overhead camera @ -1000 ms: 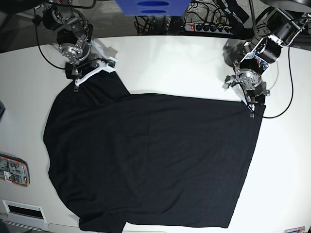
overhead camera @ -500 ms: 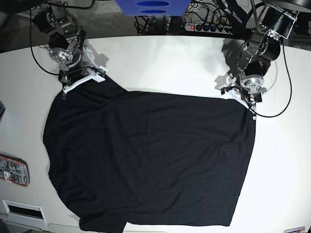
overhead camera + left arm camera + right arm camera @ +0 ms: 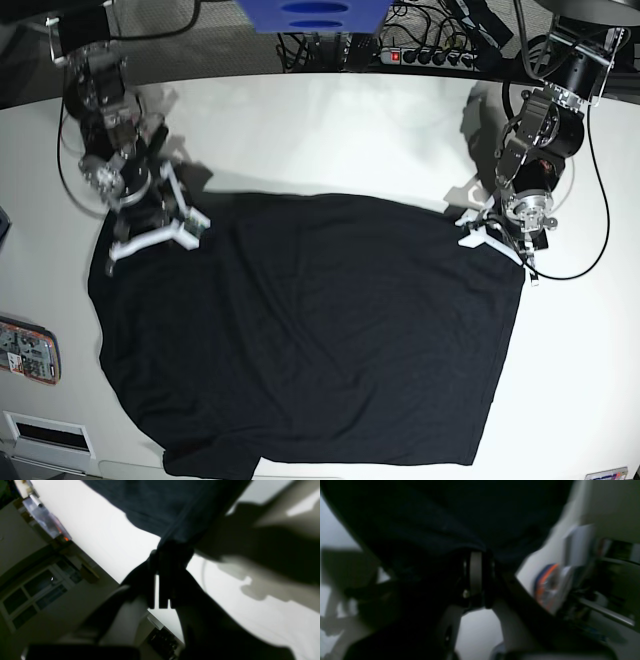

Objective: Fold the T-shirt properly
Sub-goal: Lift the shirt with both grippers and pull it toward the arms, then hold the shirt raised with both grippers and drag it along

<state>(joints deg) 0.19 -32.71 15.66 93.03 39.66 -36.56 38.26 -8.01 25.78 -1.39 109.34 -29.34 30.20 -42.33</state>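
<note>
White tabletop: limp, light plain black soft-fabric T-shirt, corners pinched by left gripper and right gripper; grasp hems.

T-shirt: plain black, soft fabric, no print visible. Spread mostly flat on the white surface, covering most of its middle and near part. Far edge runs roughly straight, left to right. Near-left corner reaches the surface's near edge. Far-left and far-right corners are pinched and appear slightly lifted; wrist views are blurred, showing only bunched dark cloth there.
</note>
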